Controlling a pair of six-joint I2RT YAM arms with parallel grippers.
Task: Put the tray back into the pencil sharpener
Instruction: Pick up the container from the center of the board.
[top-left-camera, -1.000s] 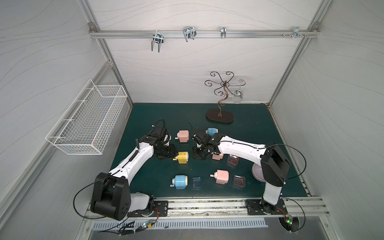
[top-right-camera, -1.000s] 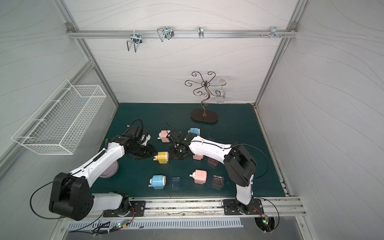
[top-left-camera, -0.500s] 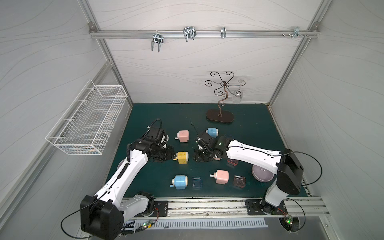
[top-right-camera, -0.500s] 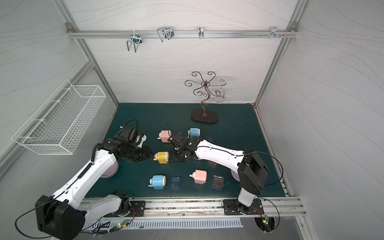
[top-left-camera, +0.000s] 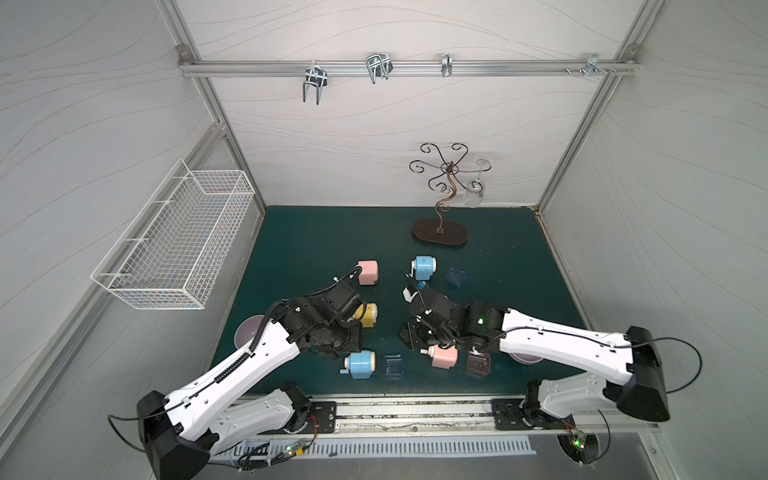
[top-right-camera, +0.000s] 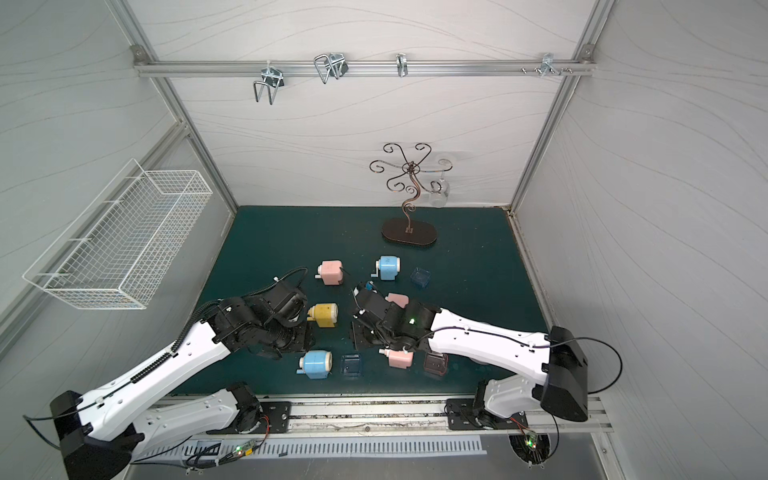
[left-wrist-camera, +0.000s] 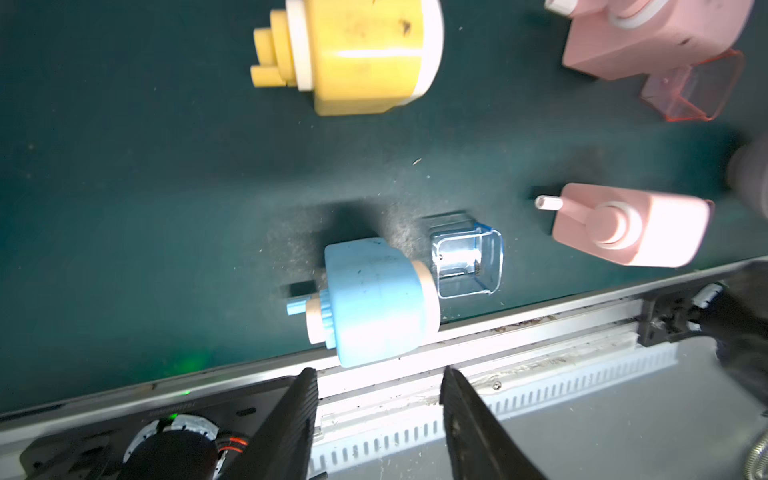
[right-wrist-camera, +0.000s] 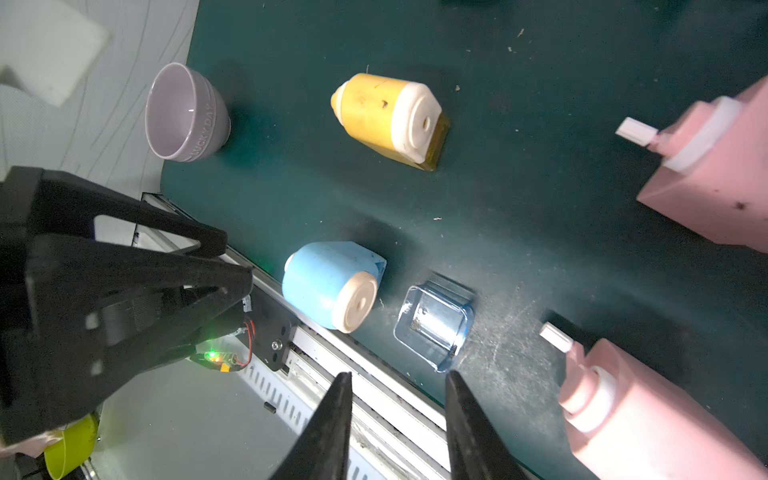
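Left gripper (left-wrist-camera: 379, 415): we see its jaws a moderate gap apart with nothing between them; the near blue sharpener (left-wrist-camera: 374, 303) lies just ahead of its fingertips.
Right gripper (right-wrist-camera: 399, 428): we see these jaws parted and empty too, with the clear blue tray (right-wrist-camera: 434, 328) just ahead of them.
Tray position: we find the clear blue tray out of its housing, on the green mat (top-left-camera: 332, 241), open side upward, just beside the near blue sharpener's flat end but apart from it.
Yellow sharpener (right-wrist-camera: 390, 116): lies on its side behind the blue one; we make out an amber tray seated in its base.
Front pink sharpener (top-left-camera: 444, 356): lies right of the clear blue tray, with a dark tray (top-left-camera: 478, 363) beside it.
Purple bowl (right-wrist-camera: 187, 112): stands at the mat's left edge.
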